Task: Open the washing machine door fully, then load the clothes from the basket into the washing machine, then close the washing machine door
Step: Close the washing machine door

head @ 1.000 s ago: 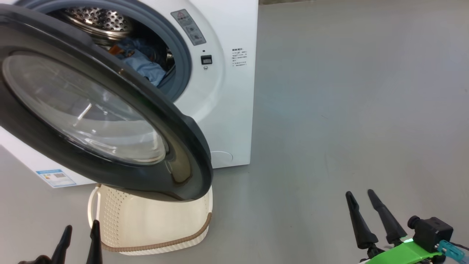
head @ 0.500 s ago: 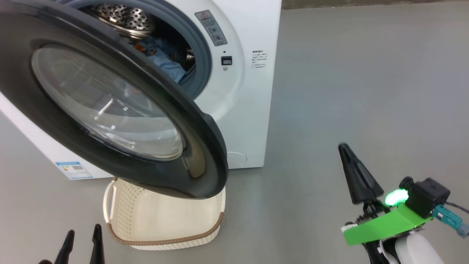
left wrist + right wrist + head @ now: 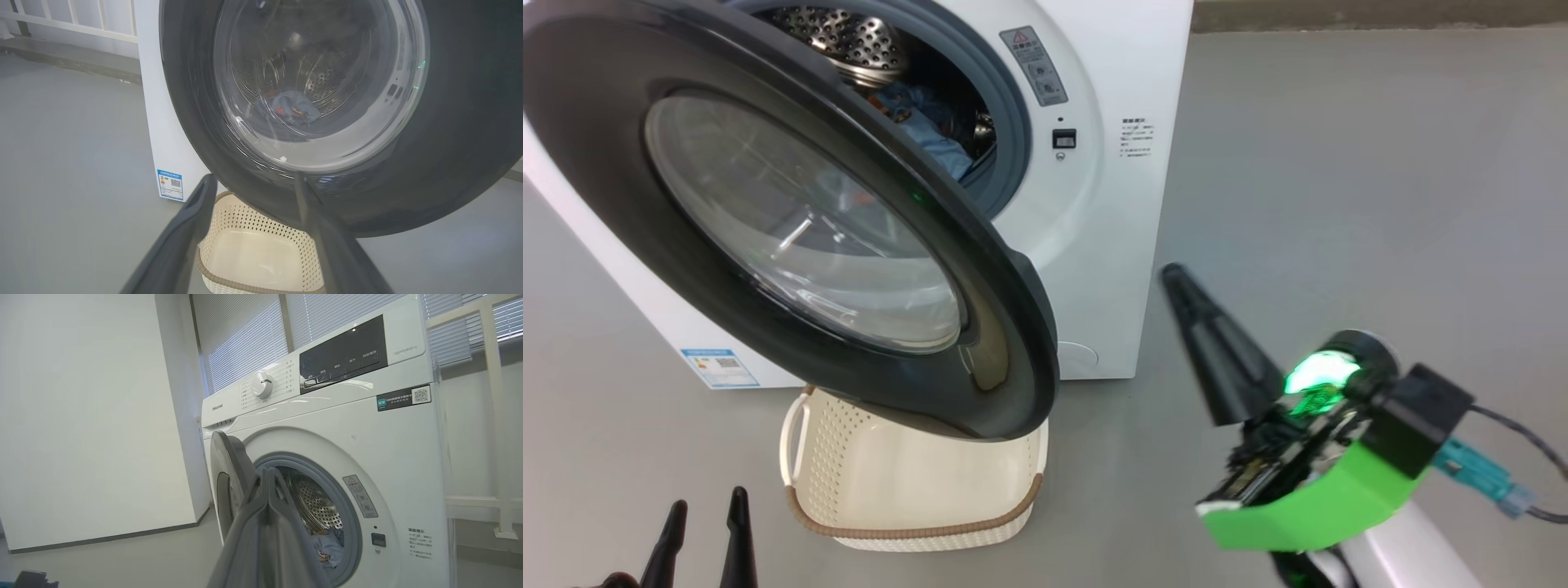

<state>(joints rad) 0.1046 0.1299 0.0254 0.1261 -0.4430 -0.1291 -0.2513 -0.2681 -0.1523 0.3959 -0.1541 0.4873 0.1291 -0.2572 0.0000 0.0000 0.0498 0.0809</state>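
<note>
**Door ajar over the basket, blue fabric in the drum**

At the lower left of the head view, the left gripper point(image 3: 706, 500) shows two slim, tapered dark fingers with a gap between them and nothing held. In its wrist view the same fingers point(image 3: 192, 220) stand spread before the door. Beside them, a small blue label point(image 3: 719, 367) sits low on the machine's white panel.

The basket point(image 3: 833, 425) stands on the smooth grey floor point(image 3: 1339, 163). It is cream plastic with walls dotted with small holes and a brown rope-like rim. The washing machine door point(image 3: 800, 220) hangs open above it, a broad glossy black ring around a bulging clear glass bowl, and its lower edge hides the basket's far side.

Behind the door, the clothes point(image 3: 931, 135) lie as crumpled light blue cloth inside the perforated steel drum point(image 3: 849, 37), which is ringed by a grey rubber gasket point(image 3: 1005, 122). The washing machine point(image 3: 1111, 212) is a boxy, smooth white cabinet.

To the right, the right gripper point(image 3: 1174, 273) is raised off the floor near the machine's front corner. Its fingers point(image 3: 265, 522) are pressed together into one dark wedge, gripping nothing.
</note>
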